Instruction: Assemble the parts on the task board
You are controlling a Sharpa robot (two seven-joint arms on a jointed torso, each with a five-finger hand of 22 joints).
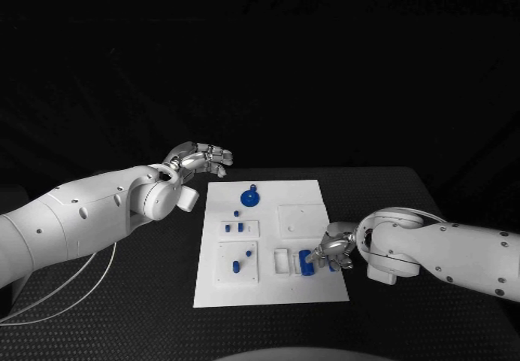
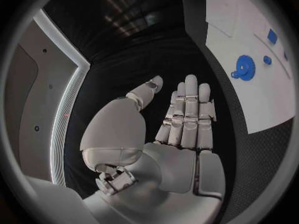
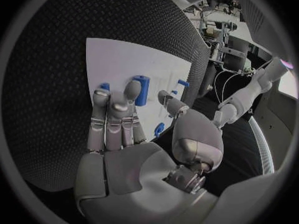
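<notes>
The white task board (image 1: 292, 289) lies in the middle of the black table. A blue gear (image 1: 250, 198) sits near its far edge, with small blue pieces (image 1: 237, 225) just nearer and two more (image 1: 240, 260) in a square recess. A blue cylinder (image 1: 306, 262) lies near the board's right edge. My right hand (image 1: 334, 250) hovers right beside it, fingers bent and partly open, holding nothing; the right wrist view shows the cylinder (image 3: 142, 89) just beyond the fingertips (image 3: 132, 90). My left hand (image 1: 201, 159) is raised off the board's far left corner, open and flat (image 2: 184, 124), with the gear (image 2: 244, 67) off to its side.
A white cable (image 1: 65, 297) loops over the table at the left, under my left arm. Bare black tabletop (image 1: 130, 301) surrounds the board. A blank white square recess (image 1: 300, 219) lies on the board's right half.
</notes>
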